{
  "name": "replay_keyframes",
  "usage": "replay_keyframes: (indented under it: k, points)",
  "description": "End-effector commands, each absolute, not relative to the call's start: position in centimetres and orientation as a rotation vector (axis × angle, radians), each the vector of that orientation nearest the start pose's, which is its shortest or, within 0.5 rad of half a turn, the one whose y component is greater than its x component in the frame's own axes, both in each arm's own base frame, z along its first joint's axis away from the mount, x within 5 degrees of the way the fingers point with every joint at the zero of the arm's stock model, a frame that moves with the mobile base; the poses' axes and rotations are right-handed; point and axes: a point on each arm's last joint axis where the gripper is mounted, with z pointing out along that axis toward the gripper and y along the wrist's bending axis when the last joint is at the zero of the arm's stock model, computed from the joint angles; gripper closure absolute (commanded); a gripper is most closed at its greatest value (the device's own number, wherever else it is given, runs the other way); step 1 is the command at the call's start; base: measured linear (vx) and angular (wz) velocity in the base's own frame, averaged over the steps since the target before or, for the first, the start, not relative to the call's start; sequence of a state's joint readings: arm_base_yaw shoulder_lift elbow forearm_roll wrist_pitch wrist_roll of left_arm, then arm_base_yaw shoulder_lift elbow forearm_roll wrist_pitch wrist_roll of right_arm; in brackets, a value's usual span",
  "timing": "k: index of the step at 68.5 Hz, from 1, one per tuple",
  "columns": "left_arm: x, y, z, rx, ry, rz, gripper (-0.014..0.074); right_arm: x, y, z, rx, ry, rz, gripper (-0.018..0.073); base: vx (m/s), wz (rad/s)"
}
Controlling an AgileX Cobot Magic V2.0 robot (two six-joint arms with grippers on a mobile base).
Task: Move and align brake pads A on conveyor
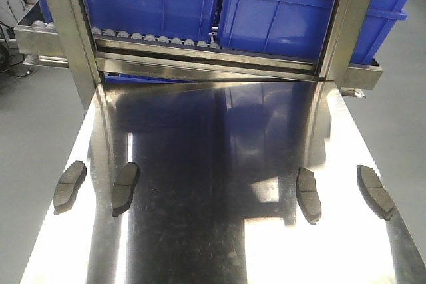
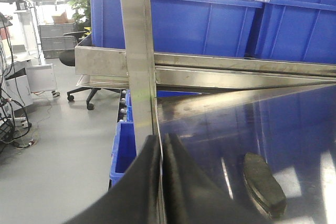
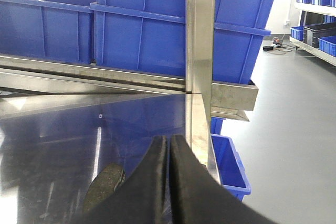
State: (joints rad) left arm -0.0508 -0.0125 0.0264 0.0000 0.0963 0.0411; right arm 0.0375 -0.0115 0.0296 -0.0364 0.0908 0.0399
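A shiny steel table (image 1: pixel 219 131) fills the front view, with blue crates (image 1: pixel 153 4) stacked behind its far end. The left gripper (image 2: pixel 161 142) and right gripper (image 3: pixel 168 142) each have black jaws pressed together on nothing. Four brake pads A (image 1: pixel 125 187) lie in a row on the table, two near each side edge.

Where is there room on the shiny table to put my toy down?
The big bare middle of the steel table, between the inner left pad and the inner right pad, is free. So is the strip behind them. Crowded: both side edges, pads in pairs.
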Motion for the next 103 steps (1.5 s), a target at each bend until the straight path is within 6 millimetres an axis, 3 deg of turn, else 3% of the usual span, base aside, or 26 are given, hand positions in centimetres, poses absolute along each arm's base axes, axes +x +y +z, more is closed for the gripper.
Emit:
replay_keyframes:
  k: [1, 90, 103]
  points:
    - [5.4, -0.3, 21.1, 0.064, 1.483, -0.012, 0.0602, 5.6, 0.2, 19.7, -0.029, 1.521, 0.018, 0.0563, 0.0, 0.0]
    - [5.4, -0.3, 21.4, 0.063, 1.464, -0.012, 0.0602, 5.6, 0.2, 19.7, -0.029, 1.521, 0.018, 0.0563, 0.0, 0.0]
    - [5.0, -0.3, 23.9, 0.024, 1.395, -0.055, 0.0602, 5.6, 0.2, 19.7, -0.029, 1.521, 0.018, 0.0563, 0.0, 0.0]
